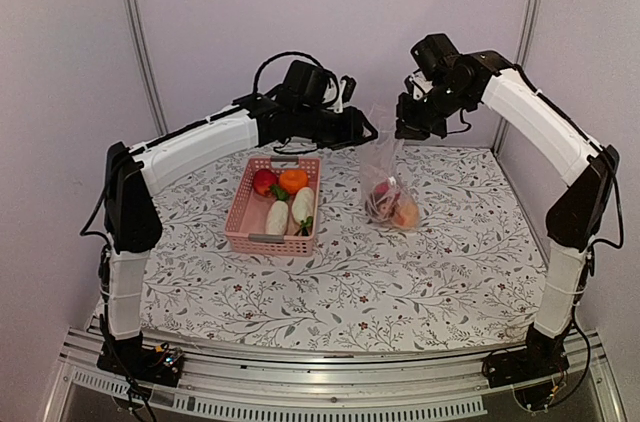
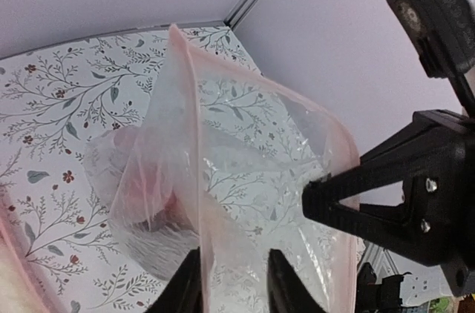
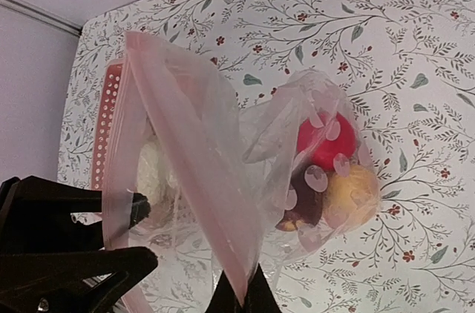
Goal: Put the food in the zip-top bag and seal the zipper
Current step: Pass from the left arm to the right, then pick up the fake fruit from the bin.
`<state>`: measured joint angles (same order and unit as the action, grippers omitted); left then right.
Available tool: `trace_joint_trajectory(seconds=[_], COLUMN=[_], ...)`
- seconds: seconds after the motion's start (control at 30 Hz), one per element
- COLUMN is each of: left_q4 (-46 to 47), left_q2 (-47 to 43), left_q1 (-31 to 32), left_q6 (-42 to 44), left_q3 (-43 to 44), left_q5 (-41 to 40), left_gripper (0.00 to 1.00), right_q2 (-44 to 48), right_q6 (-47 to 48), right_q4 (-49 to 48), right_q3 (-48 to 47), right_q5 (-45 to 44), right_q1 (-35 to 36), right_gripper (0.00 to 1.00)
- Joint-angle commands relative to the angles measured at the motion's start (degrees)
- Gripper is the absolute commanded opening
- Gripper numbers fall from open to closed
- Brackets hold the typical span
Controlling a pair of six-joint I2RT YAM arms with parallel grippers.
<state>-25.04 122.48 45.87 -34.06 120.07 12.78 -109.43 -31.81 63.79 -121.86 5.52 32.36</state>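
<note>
Right gripper (image 3: 237, 292) pinches zip-top bag (image 3: 185, 120), unclear from overhead.

The zip-top bag (image 1: 386, 174) stands on the table (image 1: 420, 282), right of the basket (image 1: 240, 230); food (image 1: 392, 207) lies in both.

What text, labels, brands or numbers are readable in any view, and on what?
No readable text in any view.
zip-top bag: clear, no print visible.
pink basket: no label visible.
tablecloth: floral pattern only.
left arm base: coloured specks, too small to read.
</note>
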Motion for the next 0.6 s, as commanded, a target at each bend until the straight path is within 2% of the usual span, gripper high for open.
trace_joint_trajectory(seconds=[0.0, 0.1, 0.23, 0.37, 0.57], left_q4=[-1.2, -1.3, -0.6, 0.1, -8.9], left_q2=[-4.9, -8.5, -14.6, -19.8, -20.8], left_q1=[0.6, 0.6, -0.1, -2.9, -9.9], left_q6=[3.3, 6.4, 8.9, 6.6, 1.7], left_q3=[-0.6, -3.6, -11.2, -20.2, -24.3], left_q5=[-1.8, -3.1, -9.0, -14.6, -16.2], left_gripper=[0.49, 0.66, 0.76, 0.77, 0.76], right_q2=[-1.9, -1.0, 1.3, 3.6, 2.9], right_q6=[4.9, 8.1, 12.2, 17.6, 18.5], right_q4=[7.7, 9.0, 8.4, 6.1, 5.2], right_q3=[-7.0, -7.5, -8.1, -8.1, -5.9], right_q5=[-15.4, -22.0, -27.0, -31.6, -27.2], right_q1=[-0.8, -2.9, -7.3, -8.0, -6.7], right_gripper=[0.00, 0.00, 0.00, 0.00, 0.00])
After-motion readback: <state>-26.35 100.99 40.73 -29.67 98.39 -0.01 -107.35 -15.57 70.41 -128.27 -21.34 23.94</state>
